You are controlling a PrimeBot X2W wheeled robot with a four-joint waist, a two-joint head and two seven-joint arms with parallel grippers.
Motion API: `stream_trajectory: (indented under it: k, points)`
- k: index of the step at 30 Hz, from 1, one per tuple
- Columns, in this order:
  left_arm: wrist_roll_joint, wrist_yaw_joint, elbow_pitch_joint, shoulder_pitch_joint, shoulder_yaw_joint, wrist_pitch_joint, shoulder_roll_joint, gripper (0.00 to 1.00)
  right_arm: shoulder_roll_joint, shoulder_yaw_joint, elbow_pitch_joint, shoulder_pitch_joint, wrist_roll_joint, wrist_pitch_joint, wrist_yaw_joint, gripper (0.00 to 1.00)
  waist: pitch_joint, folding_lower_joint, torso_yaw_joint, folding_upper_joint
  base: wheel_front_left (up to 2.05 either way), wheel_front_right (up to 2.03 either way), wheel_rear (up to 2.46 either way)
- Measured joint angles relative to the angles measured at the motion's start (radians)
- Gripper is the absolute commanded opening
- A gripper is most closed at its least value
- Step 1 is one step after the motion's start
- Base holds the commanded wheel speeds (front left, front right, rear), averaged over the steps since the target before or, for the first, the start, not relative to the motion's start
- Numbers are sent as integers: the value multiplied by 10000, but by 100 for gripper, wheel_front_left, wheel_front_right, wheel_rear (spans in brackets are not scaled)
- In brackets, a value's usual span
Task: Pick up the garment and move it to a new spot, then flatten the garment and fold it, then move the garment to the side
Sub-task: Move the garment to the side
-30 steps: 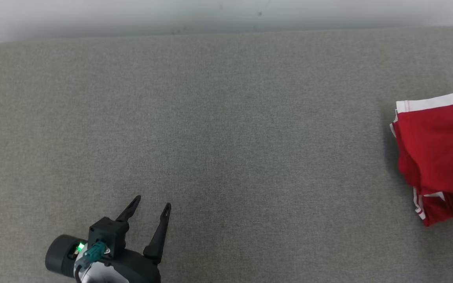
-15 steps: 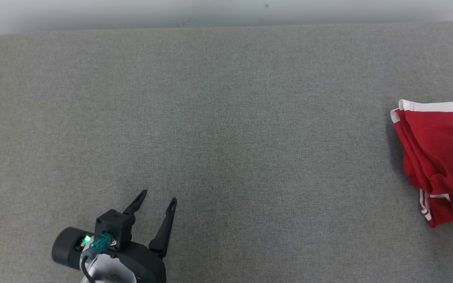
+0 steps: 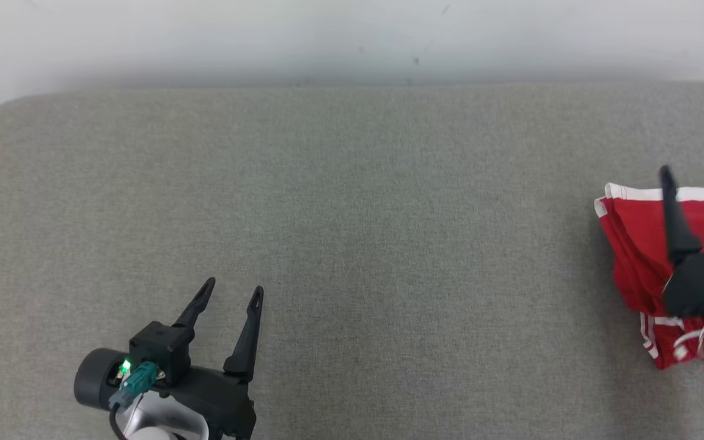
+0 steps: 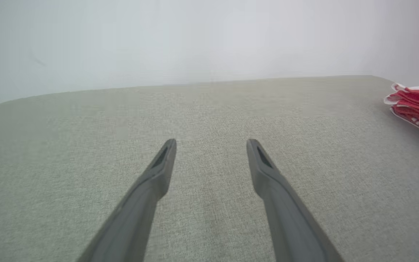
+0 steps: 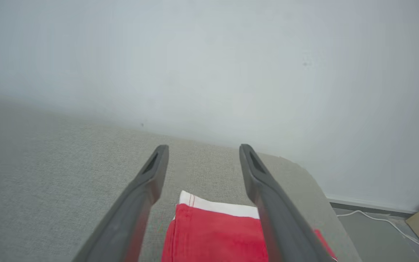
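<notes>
Garment (image 3: 636,256) in red with white trim lies folded in layers at the far right of the grey upholstered surface (image 3: 388,214), near its right end, and part of it runs past the edge of the head view. My right gripper (image 3: 697,167) is over it, the two dark fingers spread wide with nothing clamped between them. In the right wrist view the right gripper (image 5: 203,148) frames the garment (image 5: 213,233), whose white band lies below and between the fingers; I cannot tell whether either finger touches the cloth. My left gripper (image 3: 233,287) sits well apart from the garment, low at the left over bare fabric, its fingers likewise spread and holding nothing. In the left wrist view the left gripper (image 4: 212,142) points across the surface, and the garment (image 4: 418,105) shows as a stack of red layers at the right edge. A pale wall (image 3: 327,36) runs behind the surface, and a white cable (image 5: 376,217) lies on the floor beyond its right end.
</notes>
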Motion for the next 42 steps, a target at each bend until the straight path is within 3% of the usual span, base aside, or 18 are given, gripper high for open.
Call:
stream_trajectory:
  k: [10,17,27,42]
  points:
    - [-376,198,345,511,416,-608,-61,100,1164,81,-136,1398,1076,-1448,510,100,-1078,-1,228,0,0,0,0]
    - [-596,370,339,924,1007,-905,-155,100,1801,105,-207,2057,1390,-1960,502,100,-1700,-1,356,0,0,0,0]
    - [-886,443,209,1339,1444,-1137,-128,100,2560,236,257,2707,1588,-2405,201,100,-2111,-1,325,0,0,0,0]
    - [-961,529,272,1662,1933,-1145,-142,100,2736,395,869,3043,1695,-2755,75,100,-2219,0,43,1,0,0,0]
